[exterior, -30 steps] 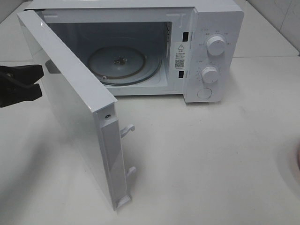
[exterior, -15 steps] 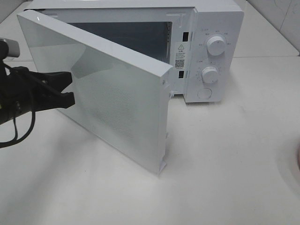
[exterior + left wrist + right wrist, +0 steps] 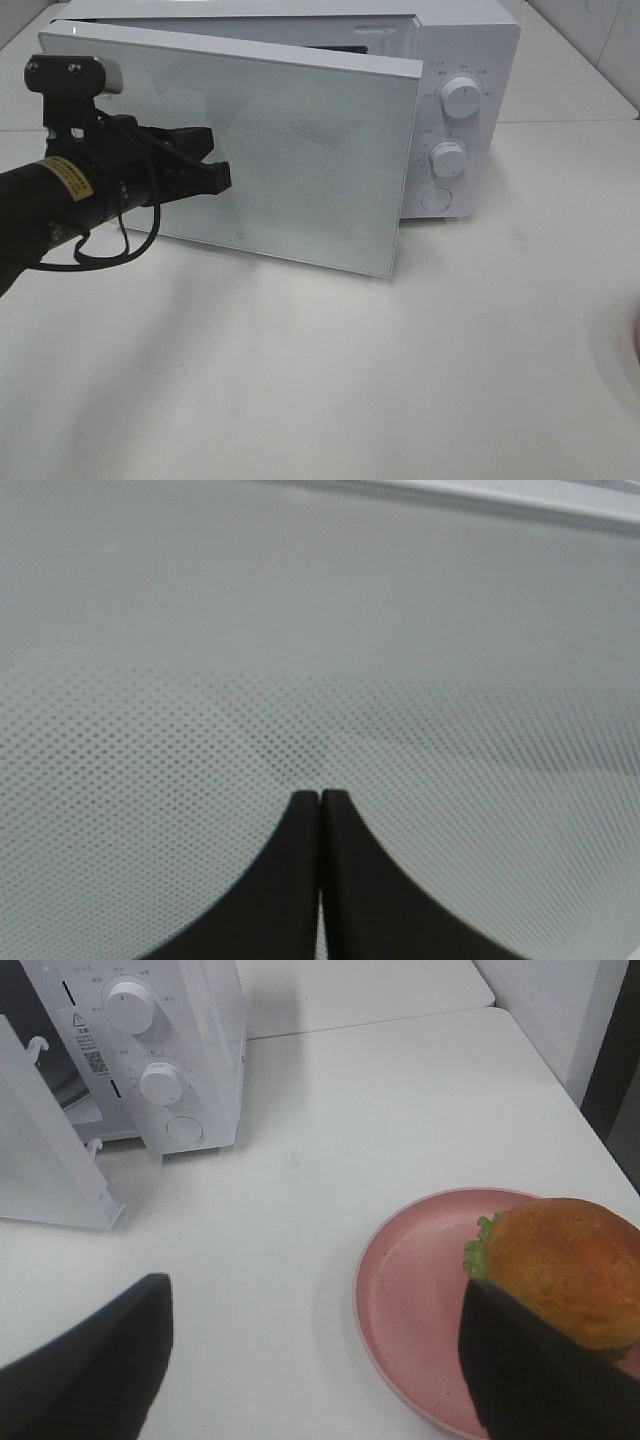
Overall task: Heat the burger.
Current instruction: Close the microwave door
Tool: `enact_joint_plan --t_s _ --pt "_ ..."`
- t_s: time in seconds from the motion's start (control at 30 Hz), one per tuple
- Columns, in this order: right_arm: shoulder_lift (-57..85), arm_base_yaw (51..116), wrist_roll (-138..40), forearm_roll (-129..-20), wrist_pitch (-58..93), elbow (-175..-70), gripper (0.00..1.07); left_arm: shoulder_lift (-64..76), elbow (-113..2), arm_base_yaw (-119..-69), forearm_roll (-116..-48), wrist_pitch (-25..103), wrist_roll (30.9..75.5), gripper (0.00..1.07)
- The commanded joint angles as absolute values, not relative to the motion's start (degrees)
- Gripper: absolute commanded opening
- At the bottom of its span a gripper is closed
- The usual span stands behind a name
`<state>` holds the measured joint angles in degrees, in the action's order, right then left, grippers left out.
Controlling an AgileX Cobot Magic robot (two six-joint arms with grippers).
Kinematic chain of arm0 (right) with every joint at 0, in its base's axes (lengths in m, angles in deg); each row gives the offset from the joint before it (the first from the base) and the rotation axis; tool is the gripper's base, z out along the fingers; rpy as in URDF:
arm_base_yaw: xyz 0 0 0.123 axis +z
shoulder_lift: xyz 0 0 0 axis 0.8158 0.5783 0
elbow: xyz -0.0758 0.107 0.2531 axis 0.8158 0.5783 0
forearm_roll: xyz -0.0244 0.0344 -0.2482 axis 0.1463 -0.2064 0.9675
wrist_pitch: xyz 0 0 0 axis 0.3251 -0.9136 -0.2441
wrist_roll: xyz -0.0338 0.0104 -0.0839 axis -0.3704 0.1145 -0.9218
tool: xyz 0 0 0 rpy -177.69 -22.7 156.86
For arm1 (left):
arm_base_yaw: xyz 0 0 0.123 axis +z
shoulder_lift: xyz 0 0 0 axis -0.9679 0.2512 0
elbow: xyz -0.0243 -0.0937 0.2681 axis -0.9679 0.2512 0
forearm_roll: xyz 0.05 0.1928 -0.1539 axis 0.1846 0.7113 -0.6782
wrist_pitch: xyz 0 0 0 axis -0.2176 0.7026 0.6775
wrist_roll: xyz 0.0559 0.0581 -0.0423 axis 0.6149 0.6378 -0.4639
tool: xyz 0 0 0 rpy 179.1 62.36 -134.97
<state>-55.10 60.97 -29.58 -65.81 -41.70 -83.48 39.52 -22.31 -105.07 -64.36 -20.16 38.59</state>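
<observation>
The burger (image 3: 565, 1265), an orange-brown bun over green lettuce, rests on a pink plate (image 3: 410, 1290) and shows only in the right wrist view. My right gripper (image 3: 310, 1360) hovers open above the plate's near side, one of its fingers (image 3: 530, 1370) in front of the burger's edge, and it holds nothing. The white microwave (image 3: 460, 60) stands at the back of the table, its door (image 3: 300, 160) swung almost to the front. My left gripper (image 3: 218, 165) is shut, and its fingertips (image 3: 320, 798) press on the door's dotted glass (image 3: 300, 630).
Two white knobs (image 3: 460, 95) and a round button sit on the microwave's right panel. A sliver of the pink plate (image 3: 636, 345) shows at the right edge of the high view. White table (image 3: 400, 380) lies in front, and a wall runs along the far right.
The microwave door has swung from wide open to nearly shut. My left gripper has moved right with it, pressing on the door. The right side has not visibly changed.
</observation>
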Motion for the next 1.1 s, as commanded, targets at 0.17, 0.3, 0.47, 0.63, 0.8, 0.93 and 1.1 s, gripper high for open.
enact_joint_plan --t_s 0.17,0.3,0.47,0.63,0.8,0.93,1.1 --pt "-56.54 60.74 -29.46 -65.81 -41.48 -83.26 0.76 42.96 -28.90 -106.96 -65.56 -18.95 39.05 0.00" --pt "-56.54 60.74 -29.46 -65.81 -41.48 -83.26 0.76 46.17 -33.48 -107.94 -65.85 -17.98 38.99 0.00" --pt "-56.54 60.74 -29.46 -65.81 -41.48 -83.26 0.76 48.86 -38.52 -109.08 -66.08 -15.40 39.10 0.00" --pt "-56.54 60.74 -29.52 -65.81 -41.48 -83.26 0.76 51.67 -42.99 -109.94 -66.54 -14.48 39.16 0.00" --pt "-56.54 60.74 -29.52 -65.81 -41.53 -83.26 0.76 54.24 -47.86 -110.74 -68.14 -12.25 39.22 0.00" --pt "-56.54 60.74 -29.52 -65.81 -41.53 -83.26 0.76 55.68 -50.73 -110.74 -68.08 -11.56 39.22 0.00" --pt "-56.54 60.74 -29.52 -65.81 -41.48 -83.26 0.76 57.28 -53.82 -110.74 -70.60 -10.87 40.99 0.00"
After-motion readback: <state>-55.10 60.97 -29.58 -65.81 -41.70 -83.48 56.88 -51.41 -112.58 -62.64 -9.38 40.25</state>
